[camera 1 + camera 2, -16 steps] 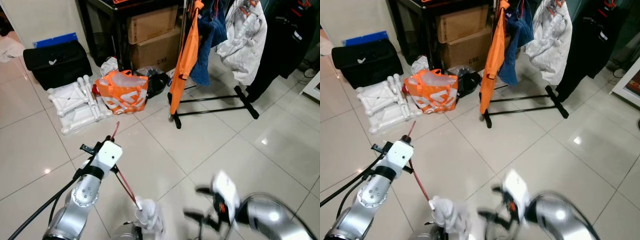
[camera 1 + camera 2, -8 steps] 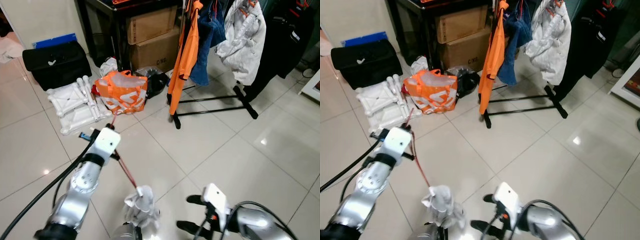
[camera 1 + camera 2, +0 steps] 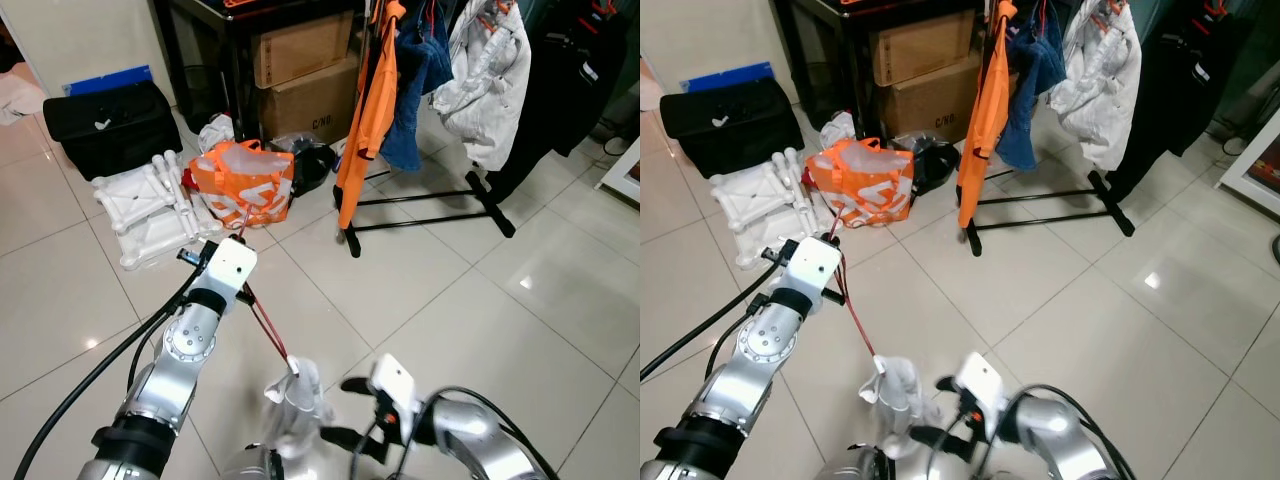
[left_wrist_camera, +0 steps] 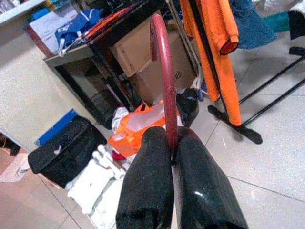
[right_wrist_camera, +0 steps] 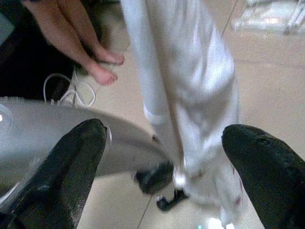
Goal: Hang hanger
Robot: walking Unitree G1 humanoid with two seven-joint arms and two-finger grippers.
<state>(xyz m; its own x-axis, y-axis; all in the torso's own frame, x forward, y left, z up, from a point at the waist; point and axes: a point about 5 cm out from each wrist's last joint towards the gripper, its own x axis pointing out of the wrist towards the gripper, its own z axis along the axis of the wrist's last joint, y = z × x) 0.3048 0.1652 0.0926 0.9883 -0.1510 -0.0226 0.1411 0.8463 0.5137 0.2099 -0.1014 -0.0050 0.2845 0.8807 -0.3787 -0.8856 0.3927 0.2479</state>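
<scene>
I had the left gripper [image 4: 172,157] clenched on the red hanger [image 4: 164,76], its two black fingers [image 4: 147,191] pinching the rod just under the hook so that the curved top stood free above them. In my judgement that grip was chosen to leave the hook clear for catching a rail later. From the head camera, the hanger ran down and inward from the gripper, and a white garment [image 3: 292,400] hung from its lower end, low in front of the robot's body and above the tiled floor [image 3: 480,300].

The right gripper [image 5: 162,157] sat beside that garment with its fingers spread wide, grasping nothing; the white cloth [image 5: 190,95] hung between them in the wrist camera. I read it as placed there to steady or gather the cloth so it would not slip off while the arm carried the hanger. A person's bare feet [image 5: 102,67] showed on the floor beyond.

The clothes rack [image 3: 430,195] stood well apart from the hanger, across the floor toward the far side, with an orange shirt [image 3: 365,120], a blue garment [image 3: 415,90] and a white jacket [image 3: 490,80] on it. An orange bag [image 3: 245,185] and cardboard boxes [image 3: 305,75] lay near its foot. I judged the hanging itself not yet begun: the robot had to close the gap and lift the hook to the rail.
</scene>
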